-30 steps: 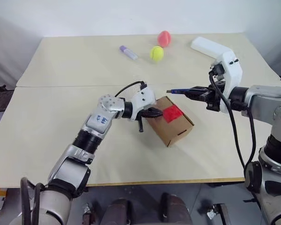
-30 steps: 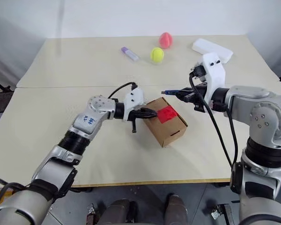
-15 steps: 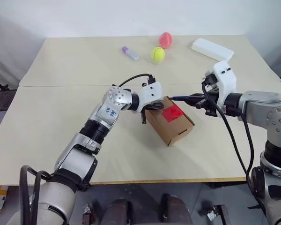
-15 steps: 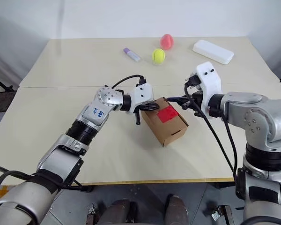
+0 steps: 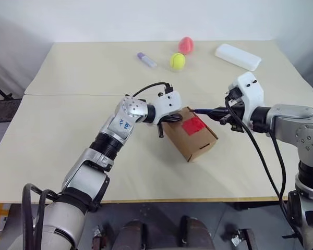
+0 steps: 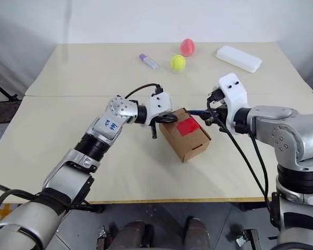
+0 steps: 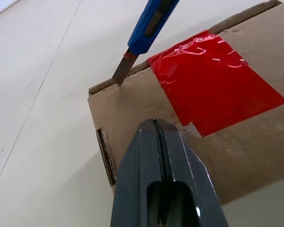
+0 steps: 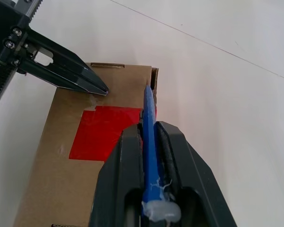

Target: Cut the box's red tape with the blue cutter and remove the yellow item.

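Observation:
The brown box (image 5: 194,143) lies tilted on the table's middle, with the red tape (image 5: 194,125) across its top. My left gripper (image 5: 173,119) is shut and empty, its tips resting on the box's top by the tape's corner (image 7: 199,127). My right gripper (image 8: 150,127) is shut on the blue cutter (image 8: 149,118). The cutter's blade (image 7: 120,73) points at the box's far top edge, just beside the tape. The yellow item is hidden.
At the table's far side lie a yellow-green tennis ball (image 5: 177,61), a pink-red ball (image 5: 185,44), a purple-capped white tube (image 5: 146,59) and a white oblong case (image 5: 238,56). A seam (image 5: 68,95) runs across the tabletop behind the box.
My right gripper has come down and nearer with the cutter, so the blade now sits at the box's top edge. The left gripper stays shut on the box.

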`<state>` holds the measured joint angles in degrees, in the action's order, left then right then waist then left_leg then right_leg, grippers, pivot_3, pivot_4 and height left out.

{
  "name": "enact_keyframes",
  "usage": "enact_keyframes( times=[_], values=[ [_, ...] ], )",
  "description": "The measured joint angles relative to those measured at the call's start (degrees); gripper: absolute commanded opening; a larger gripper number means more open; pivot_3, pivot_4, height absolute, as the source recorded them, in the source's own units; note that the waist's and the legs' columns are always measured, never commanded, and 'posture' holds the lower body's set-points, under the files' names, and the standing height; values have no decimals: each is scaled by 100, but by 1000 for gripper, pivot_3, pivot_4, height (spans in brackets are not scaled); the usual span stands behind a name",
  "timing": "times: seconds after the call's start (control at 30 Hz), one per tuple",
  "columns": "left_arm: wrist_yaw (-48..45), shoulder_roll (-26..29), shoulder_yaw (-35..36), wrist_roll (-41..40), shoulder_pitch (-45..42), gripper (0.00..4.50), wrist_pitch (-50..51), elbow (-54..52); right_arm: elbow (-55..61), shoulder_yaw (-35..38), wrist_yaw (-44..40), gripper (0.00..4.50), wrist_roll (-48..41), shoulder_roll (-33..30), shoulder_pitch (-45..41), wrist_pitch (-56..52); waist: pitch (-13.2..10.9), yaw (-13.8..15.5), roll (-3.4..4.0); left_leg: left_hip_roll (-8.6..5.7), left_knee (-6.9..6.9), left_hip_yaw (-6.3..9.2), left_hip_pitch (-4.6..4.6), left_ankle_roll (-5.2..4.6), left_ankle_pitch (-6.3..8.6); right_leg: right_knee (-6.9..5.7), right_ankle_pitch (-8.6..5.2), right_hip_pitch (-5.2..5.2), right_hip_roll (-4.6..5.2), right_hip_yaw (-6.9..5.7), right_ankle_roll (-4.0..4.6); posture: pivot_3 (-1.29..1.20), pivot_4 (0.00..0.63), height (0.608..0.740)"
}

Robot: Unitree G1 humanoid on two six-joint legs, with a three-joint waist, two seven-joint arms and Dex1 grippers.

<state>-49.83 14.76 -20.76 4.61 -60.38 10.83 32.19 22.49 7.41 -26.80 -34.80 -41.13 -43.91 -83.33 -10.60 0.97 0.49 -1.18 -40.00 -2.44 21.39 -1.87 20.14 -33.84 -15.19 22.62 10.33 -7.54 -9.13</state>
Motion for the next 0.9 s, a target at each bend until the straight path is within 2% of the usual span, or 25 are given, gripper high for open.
enact_keyframes(
  times=[0.23, 0.9],
  values=[
    [15, -33, 3, 2, 0, 0, 11, -1, -2, 135, 41, 141, -49, 46, -150, -240, 0, 31, 0, 0, 0, 0, 1, -1, 1, 1, 0, 0, 0, 0, 0, 0, 150, 740],
    [93, -78, 16, 6, -3, 0, -1, 46, -50, 5, 1, 141, -4, -70, -15, -30, 0, 43, 0, -1, -3, 1, 0, -3, 0, 2, 0, -2, 1, 0, 1, 0, 150, 740]
  ],
)
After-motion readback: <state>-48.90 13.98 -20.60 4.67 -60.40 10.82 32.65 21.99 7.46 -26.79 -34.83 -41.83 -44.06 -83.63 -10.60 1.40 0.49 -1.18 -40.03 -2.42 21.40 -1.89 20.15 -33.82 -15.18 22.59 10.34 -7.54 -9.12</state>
